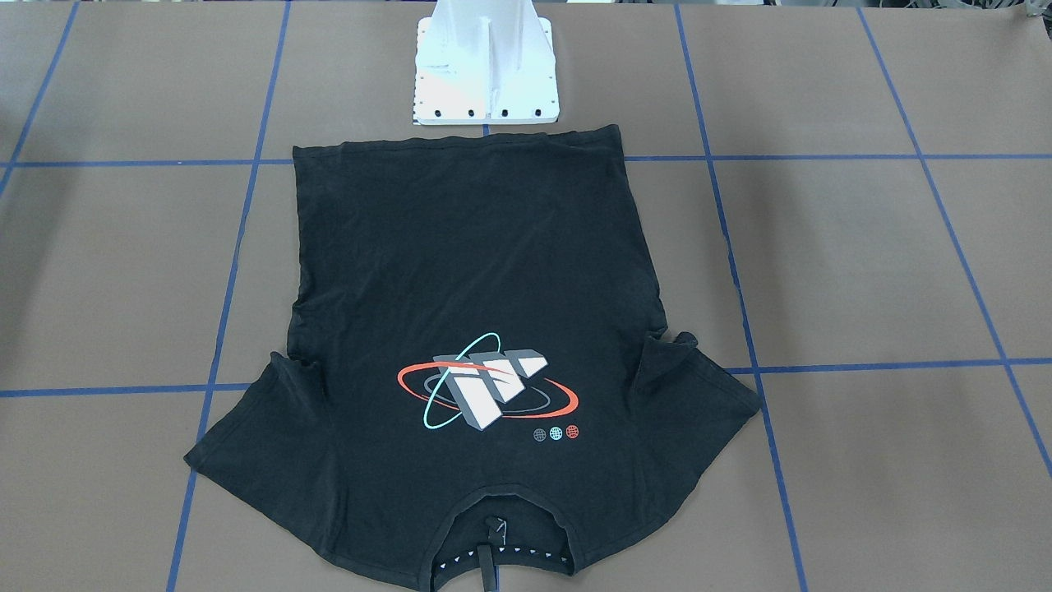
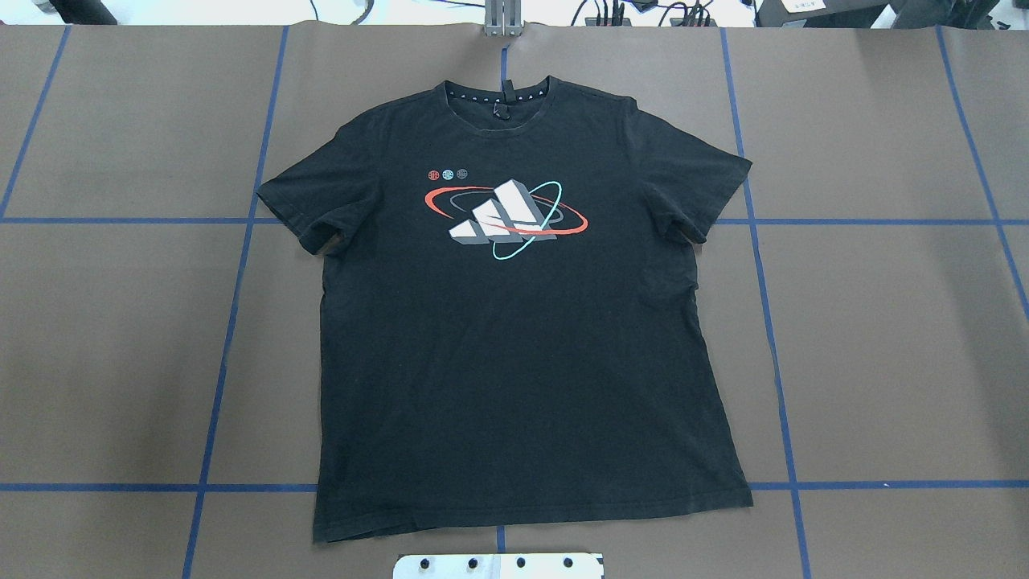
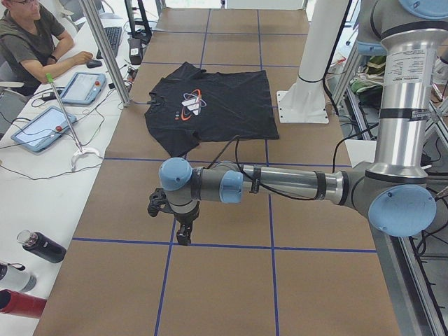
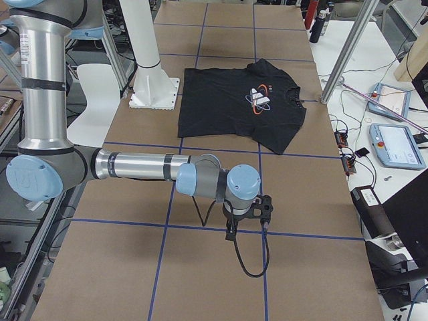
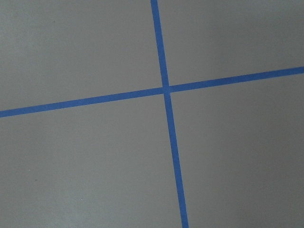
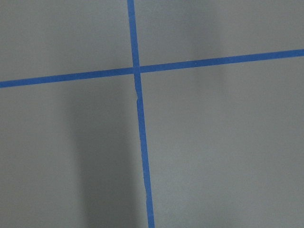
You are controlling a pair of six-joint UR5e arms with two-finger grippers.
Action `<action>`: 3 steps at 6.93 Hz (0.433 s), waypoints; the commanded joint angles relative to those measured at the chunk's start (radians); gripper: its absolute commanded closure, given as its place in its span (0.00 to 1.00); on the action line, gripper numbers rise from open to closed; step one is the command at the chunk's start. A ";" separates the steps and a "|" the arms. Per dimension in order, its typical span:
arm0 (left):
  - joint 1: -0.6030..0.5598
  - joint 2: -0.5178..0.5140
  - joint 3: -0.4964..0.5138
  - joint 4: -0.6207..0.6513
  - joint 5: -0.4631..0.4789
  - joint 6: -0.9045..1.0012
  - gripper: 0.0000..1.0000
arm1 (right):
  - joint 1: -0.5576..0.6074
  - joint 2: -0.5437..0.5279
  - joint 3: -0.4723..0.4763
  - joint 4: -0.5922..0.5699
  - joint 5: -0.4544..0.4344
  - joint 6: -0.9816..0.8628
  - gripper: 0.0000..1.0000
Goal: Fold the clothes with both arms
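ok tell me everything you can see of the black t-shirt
The black T-shirt lies flat, unfolded, print up on the brown table, looking like soft cotton. Its logo is grey-white blocks ringed by red and teal ovals. The short sleeves are spread, rumpled at the armpits. The collar points away from the robot, the hem near the white base. Only the table touches it.

A brown table [image 2: 884, 322] is marked into large squares by blue tape lines [image 2: 120, 219]. Along its operators' side runs a white bench [image 3: 28, 182] carrying two tablets [image 3: 42, 128], loose cables and a few bottles [image 3: 42, 246]. A person [image 3: 31, 42] sits there near a slanted metal post [image 3: 105, 52]. The light is even and soft
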 commanded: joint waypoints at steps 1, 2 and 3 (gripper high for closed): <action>0.000 0.000 -0.003 0.000 0.000 0.000 0.01 | 0.001 0.001 0.004 0.004 -0.001 0.000 0.00; 0.000 -0.001 -0.005 0.000 0.000 0.000 0.01 | 0.001 0.002 0.004 0.004 0.001 0.003 0.00; 0.000 -0.008 -0.006 0.000 -0.001 -0.002 0.01 | 0.001 0.015 0.010 0.004 0.001 0.000 0.00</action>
